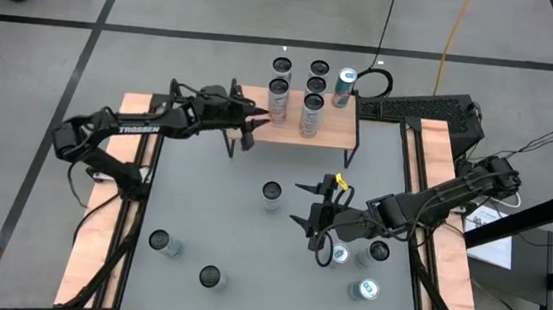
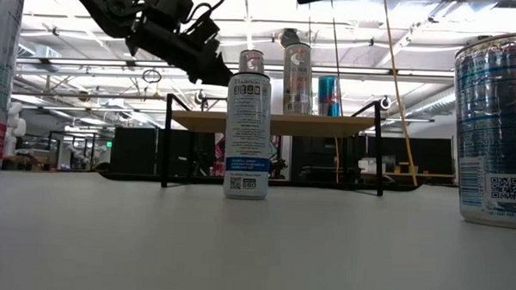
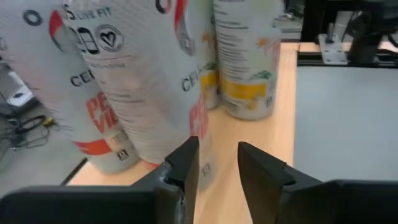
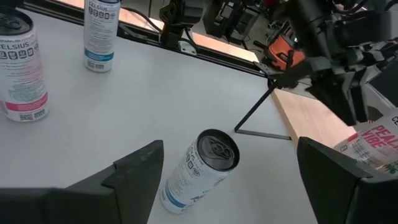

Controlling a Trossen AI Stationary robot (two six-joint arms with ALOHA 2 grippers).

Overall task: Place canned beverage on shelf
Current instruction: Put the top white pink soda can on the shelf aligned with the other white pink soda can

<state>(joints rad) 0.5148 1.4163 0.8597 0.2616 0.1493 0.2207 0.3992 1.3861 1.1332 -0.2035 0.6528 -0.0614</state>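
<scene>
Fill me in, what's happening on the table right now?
The robot is stocking drink cans onto the shelf. The left gripper is at the shelf's left end beside the cans already standing there, nothing between its jaws. The right gripper hangs open mid-table, facing the white can, with three more cans by that arm. Two other cans stand near the front left.
</scene>
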